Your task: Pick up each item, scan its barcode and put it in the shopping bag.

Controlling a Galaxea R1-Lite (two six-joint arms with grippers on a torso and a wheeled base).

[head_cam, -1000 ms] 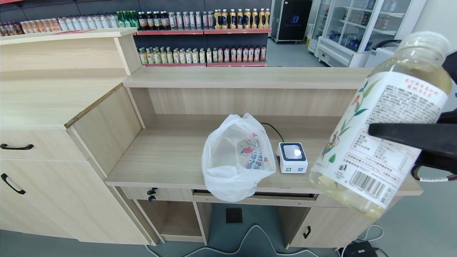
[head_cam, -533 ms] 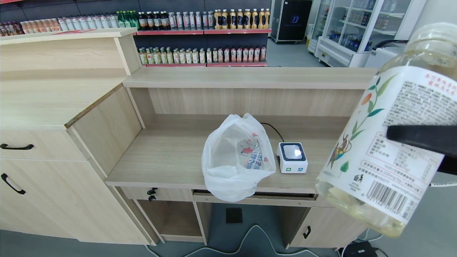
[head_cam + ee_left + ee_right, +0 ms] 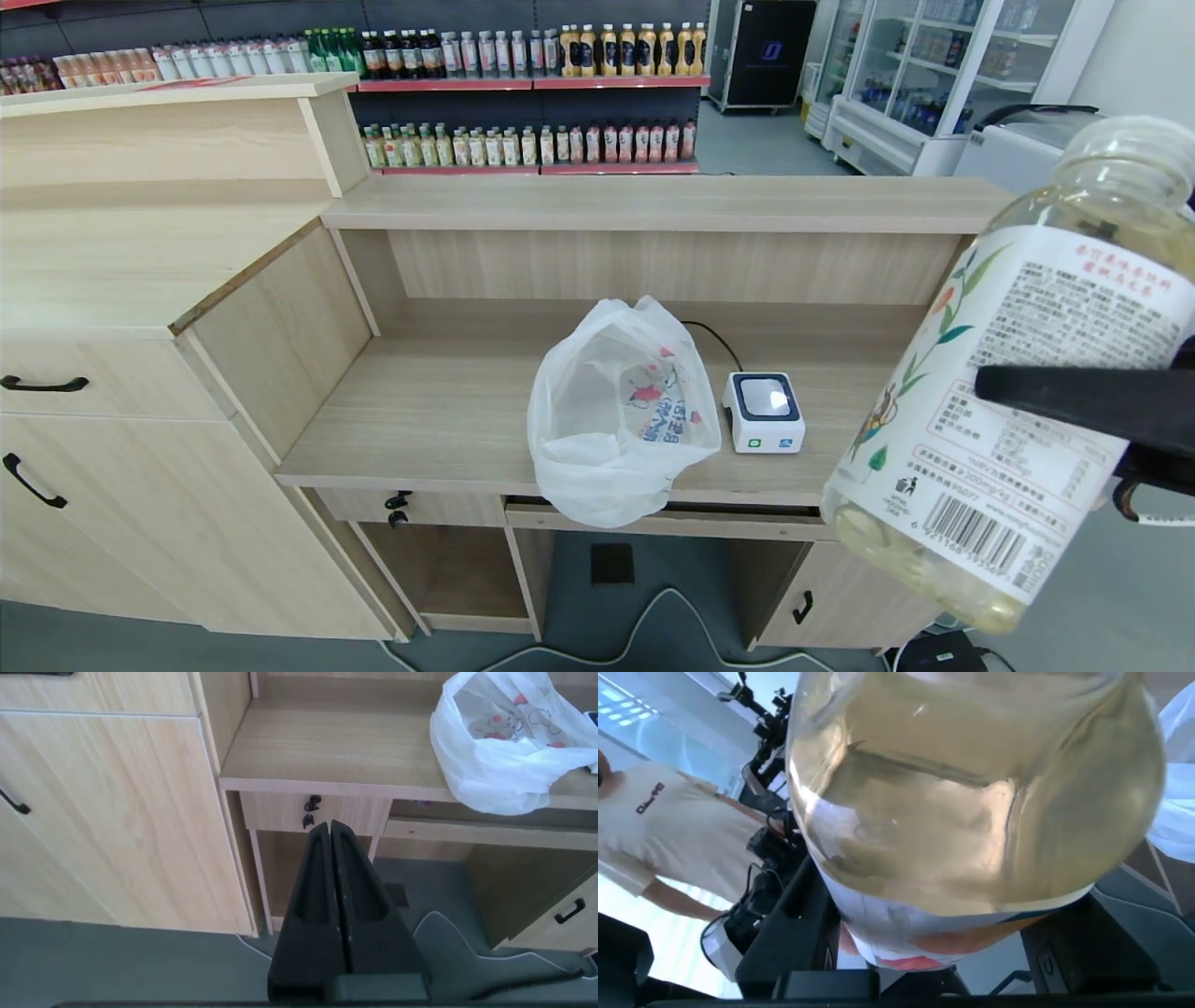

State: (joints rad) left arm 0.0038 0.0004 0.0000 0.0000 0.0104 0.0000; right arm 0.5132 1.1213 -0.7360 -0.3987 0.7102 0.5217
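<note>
A clear bottle [image 3: 1018, 373] of pale yellow drink with a white printed label hangs tilted at the right, close to the head camera, its barcode near the lower end. My right gripper [image 3: 1088, 401] is shut on the bottle, one black finger crossing the label. From the right wrist the bottle's base [image 3: 971, 803] looms large. The white shopping bag [image 3: 621, 411] stands open on the counter [image 3: 439, 411], with the small white barcode scanner [image 3: 764, 412] just right of it. My left gripper [image 3: 333, 835] is shut and empty, held low in front of the counter, left of the bag [image 3: 509, 737].
The counter has a raised back ledge [image 3: 653, 201] and a tall cabinet [image 3: 140, 280] on the left. A cable [image 3: 714, 341] runs behind the scanner. Shelves of bottles [image 3: 523, 56] and fridges [image 3: 896, 75] stand far behind.
The bottle in my right gripper first rose and drifted right, then came back down a little. The bag, the scanner and the left arm have stayed put.
</note>
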